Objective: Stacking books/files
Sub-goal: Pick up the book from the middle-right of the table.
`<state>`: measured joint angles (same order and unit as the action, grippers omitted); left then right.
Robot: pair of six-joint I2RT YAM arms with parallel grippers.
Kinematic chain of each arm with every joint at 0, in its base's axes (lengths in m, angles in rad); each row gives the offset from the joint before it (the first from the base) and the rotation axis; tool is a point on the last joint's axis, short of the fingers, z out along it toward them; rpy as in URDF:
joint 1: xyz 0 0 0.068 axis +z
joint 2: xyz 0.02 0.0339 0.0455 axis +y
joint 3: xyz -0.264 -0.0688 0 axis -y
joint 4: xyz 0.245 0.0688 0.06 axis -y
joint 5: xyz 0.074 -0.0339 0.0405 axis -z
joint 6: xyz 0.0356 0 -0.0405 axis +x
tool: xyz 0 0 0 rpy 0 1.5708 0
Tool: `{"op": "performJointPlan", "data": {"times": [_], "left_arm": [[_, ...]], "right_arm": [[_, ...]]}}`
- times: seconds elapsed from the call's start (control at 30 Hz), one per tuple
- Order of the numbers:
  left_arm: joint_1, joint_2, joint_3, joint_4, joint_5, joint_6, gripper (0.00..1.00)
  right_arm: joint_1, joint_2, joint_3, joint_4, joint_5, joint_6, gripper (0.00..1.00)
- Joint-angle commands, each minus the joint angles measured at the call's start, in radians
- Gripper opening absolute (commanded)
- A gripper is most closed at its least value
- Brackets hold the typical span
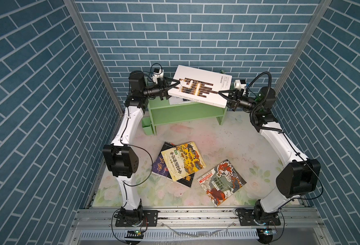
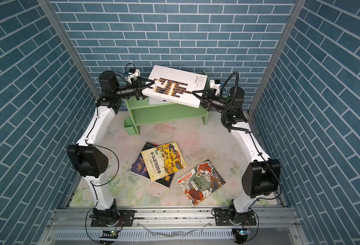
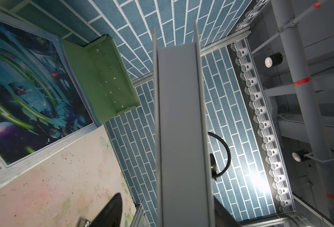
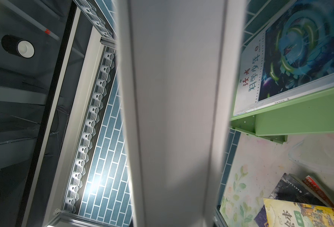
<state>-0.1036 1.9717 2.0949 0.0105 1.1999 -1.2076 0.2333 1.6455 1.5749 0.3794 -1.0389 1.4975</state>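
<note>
White dark-barred paperback (image 1: pixel 198 84) hung mid-placement over green wooden shelf (image 1: pixel 185 112), upper centre; right jaws gripped it, left jaws stood open astride its edge; level lowering seemed next.

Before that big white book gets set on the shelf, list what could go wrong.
1. The right gripper pinches only one edge of the white book, while the left gripper straddles the opposite edge loosely, so the tilted book could swing or slip.
2. It appears to overhang the front of the green shelf; released there, it might slide off or shove the blue-covered book underneath.
</note>
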Motion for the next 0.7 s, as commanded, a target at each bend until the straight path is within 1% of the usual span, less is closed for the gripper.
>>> {"op": "performJointPlan", "data": {"times": [0.0,0.07,0.2,0.23,0.37,0.5,0.57,0.67], "left_arm": [[-0.007,-0.003,-0.014,0.052,0.024,-0.013,0.58],[-0.007,-0.015,-0.032,0.055,0.024,-0.012,0.5],[-0.007,-0.033,-0.06,0.062,0.011,-0.009,0.41],[-0.007,-0.04,-0.067,0.07,0.002,-0.009,0.39],[-0.001,-0.063,-0.08,0.084,-0.069,-0.001,0.33],[0.011,-0.064,-0.054,0.114,-0.149,-0.036,0.32],[0.018,-0.062,-0.038,0.118,-0.19,-0.052,0.32],[0.026,-0.064,-0.029,0.087,-0.244,-0.036,0.32]], "right_arm": [[0.006,0.019,0.061,0.05,-0.051,0.033,0.24],[0.006,0.032,0.079,0.05,-0.053,0.029,0.24],[0.008,0.065,0.101,0.058,-0.024,0.018,0.25],[0.008,0.07,0.098,0.063,-0.004,0.014,0.29],[0.008,0.071,0.07,0.069,0.12,-0.028,0.61],[0.007,0.048,0.076,-0.005,0.254,-0.127,0.83],[0.008,0.023,0.098,-0.142,0.322,-0.23,0.87],[0.012,-0.021,0.135,-0.359,0.454,-0.401,0.88]]}}
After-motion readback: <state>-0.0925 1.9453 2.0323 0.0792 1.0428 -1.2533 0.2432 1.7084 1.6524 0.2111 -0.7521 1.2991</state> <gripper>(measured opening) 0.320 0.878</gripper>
